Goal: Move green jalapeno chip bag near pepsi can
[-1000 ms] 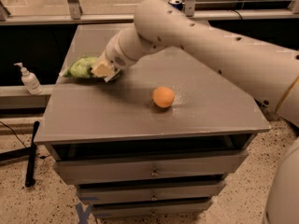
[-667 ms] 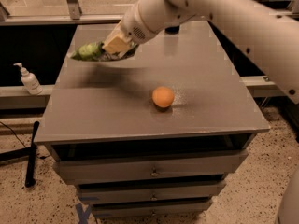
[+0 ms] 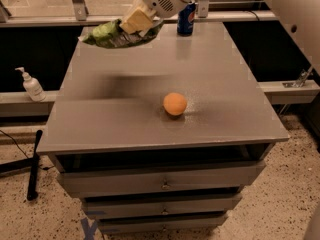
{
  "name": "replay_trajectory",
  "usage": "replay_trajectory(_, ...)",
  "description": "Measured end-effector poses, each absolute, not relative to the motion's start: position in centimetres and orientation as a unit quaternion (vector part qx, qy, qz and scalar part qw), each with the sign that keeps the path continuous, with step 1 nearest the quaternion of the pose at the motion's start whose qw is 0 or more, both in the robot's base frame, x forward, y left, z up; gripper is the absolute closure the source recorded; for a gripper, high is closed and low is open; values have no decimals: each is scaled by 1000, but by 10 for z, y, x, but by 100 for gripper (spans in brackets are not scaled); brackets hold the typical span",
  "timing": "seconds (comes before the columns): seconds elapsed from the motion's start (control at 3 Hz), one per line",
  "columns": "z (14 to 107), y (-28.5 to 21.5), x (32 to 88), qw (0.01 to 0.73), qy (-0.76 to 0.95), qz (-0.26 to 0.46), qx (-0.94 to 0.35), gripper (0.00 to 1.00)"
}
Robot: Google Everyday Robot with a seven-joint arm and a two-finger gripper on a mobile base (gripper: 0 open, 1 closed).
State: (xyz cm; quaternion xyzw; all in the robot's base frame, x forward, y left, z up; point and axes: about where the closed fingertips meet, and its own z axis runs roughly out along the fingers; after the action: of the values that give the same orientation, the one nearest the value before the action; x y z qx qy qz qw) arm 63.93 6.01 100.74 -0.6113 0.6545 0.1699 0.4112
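Grey metal cabinet top (image 3: 220,79) fills most of my view, with a stack of drawers under it. At about eleven o'clock on that surface sits my gripper (image 3: 136,22), the two-finger end of the white arm. Its cream-coloured fingers (image 3: 131,19) are clenched on the green jalapeno chip bag (image 3: 106,34), a flat, crinkly, pale green snack packet. The bag hangs out from the gripper toward nine o'clock, raised off the top, and it casts a soft dark shadow on the grey surface below it.

At twelve o'clock, against the far edge, stands the pepsi can (image 3: 186,18), a small upright dark-blue soda can with a round logo. It is just beside the arm's wrist on the three o'clock side, and the bag is near it without touching.

A round orange fruit (image 3: 175,104) rests alone close to the middle of the top, slightly toward five o'clock and well apart from both bag and can.

Off the cabinet at nine o'clock, a white pump bottle (image 3: 32,85) stands on a low ledge. A black pole (image 3: 34,164) leans on the speckled floor at eight o'clock.
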Motion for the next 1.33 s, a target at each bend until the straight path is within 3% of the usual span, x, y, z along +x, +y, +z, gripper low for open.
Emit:
replay_trajectory(0.33,1014,39,638,426,646,156,-613,100)
replay_trajectory(1.33,987,-149,657,448,620,101,-636,100)
